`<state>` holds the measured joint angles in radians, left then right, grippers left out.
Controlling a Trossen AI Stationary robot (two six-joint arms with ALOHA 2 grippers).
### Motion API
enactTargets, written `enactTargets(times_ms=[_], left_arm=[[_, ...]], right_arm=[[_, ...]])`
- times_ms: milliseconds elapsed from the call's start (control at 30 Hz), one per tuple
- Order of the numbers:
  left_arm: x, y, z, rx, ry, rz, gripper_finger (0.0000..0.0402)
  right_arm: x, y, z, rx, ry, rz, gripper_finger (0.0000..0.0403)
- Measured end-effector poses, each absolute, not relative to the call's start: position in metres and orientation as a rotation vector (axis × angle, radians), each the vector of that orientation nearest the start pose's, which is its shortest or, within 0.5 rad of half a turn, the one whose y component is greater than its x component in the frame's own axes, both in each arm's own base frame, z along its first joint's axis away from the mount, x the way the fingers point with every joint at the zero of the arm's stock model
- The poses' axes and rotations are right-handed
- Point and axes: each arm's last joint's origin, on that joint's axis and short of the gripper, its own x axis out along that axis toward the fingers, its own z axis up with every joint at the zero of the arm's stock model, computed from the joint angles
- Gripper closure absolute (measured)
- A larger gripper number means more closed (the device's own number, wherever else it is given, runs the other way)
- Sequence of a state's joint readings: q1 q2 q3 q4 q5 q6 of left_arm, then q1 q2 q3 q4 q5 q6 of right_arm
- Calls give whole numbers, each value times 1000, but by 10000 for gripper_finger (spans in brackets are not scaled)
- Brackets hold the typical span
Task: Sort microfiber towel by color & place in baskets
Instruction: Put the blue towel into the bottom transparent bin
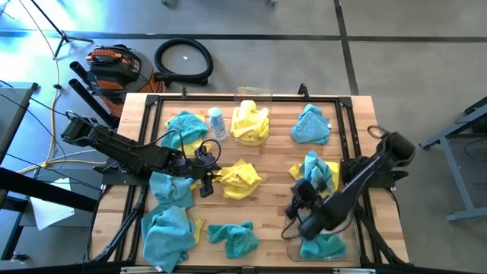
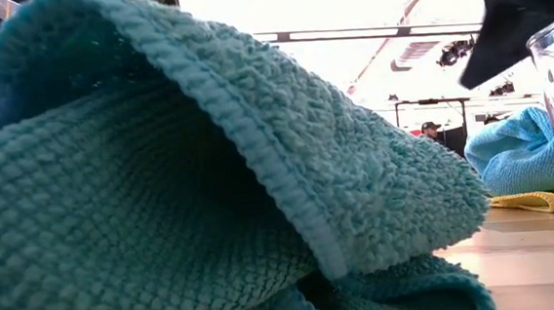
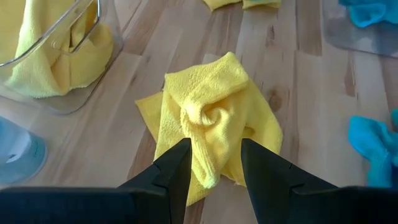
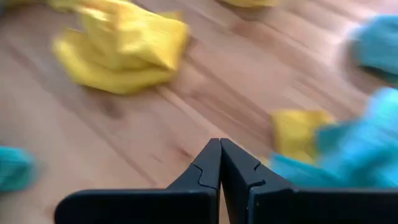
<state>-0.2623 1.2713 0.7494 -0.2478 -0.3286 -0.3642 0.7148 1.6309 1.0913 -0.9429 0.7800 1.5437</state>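
Towels lie scattered around the yellow towel at the table's centre. Left gripper straddles its near edge, fingers spread, unclosed — seen up close from the left wrist. Right gripper, pressed shut and empty, hovers right of that towel, over the basket holding teal cloth.

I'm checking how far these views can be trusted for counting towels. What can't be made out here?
- Low view: a teal towel right at the lens hides nearly the whole table.
- High view: the right arm covers much of the near basket; its towel count is unclear.
- Right wrist view: motion blur smears the yellow towel.
- Left wrist view: the far basket is cut off by the edge.
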Motion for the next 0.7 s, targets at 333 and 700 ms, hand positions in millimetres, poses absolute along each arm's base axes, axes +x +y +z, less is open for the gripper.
enactTargets(times_ms=[333, 700], left_arm=[[248, -57, 220, -127, 697, 192, 273], [244, -58, 229, -231, 746, 327, 273]], right_arm=[[241, 95, 188, 416, 558, -439, 403], [250, 60, 180, 285, 487, -302, 403]])
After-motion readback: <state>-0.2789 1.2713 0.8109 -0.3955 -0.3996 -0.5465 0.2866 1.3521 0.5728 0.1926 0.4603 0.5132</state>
